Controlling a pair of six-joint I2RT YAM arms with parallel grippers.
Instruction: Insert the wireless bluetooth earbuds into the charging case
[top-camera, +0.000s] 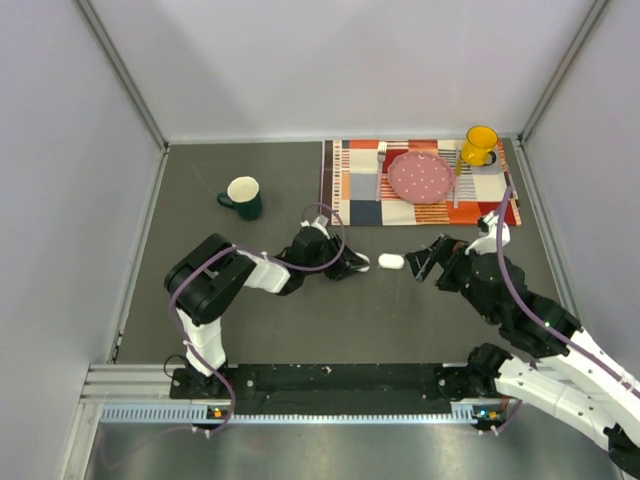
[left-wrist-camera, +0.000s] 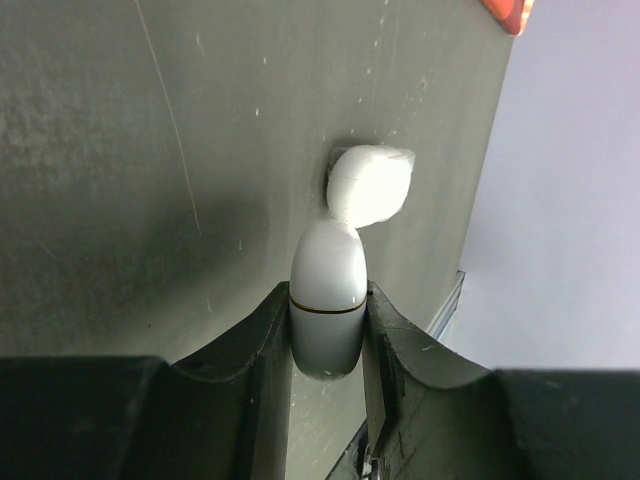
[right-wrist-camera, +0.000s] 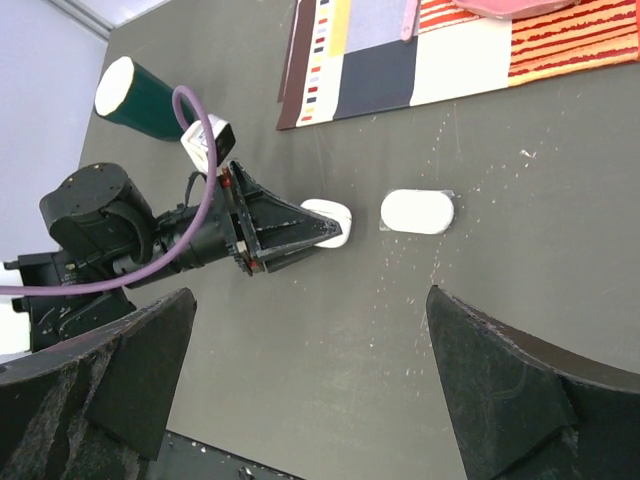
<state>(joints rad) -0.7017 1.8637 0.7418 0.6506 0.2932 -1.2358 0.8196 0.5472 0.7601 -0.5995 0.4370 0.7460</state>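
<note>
The left gripper (left-wrist-camera: 328, 296) is pressed shut on the charging case (left-wrist-camera: 327, 280), a smooth, glossy white capsule with a thin dark seam around it. It is pinched between two matte black fingers, and its rounded end is pushed out past the tips. In the top view the left arm is stretched low over the table (top-camera: 300, 330) from the lower left toward the centre, with the forearm nearly level, the wrist pointed right and a purple cable (top-camera: 188, 283) looped along it. Just beyond the held case, at the centre of the top view, a white oblong piece (top-camera: 391, 261) is laid flat on the surface. It is pill-shaped and plain, and it cannot be told whether it is another case. The two white things are set close, nearly touching in the left wrist view. The right gripper (top-camera: 428, 256) is spread wide and is held just right of that piece with nothing between its rough black pads (right-wrist-camera: 520, 390); its arm is bent up from the lower right. The table is covered in dark grey, finely scratched matting. Farther up, a chequered cloth placemat (top-camera: 360, 195), a pink dotted plate (top-camera: 421, 177) and a yellow mug (top-camera: 480, 145) are seen, and to the left a dark green mug (top-camera: 243, 196).
</note>
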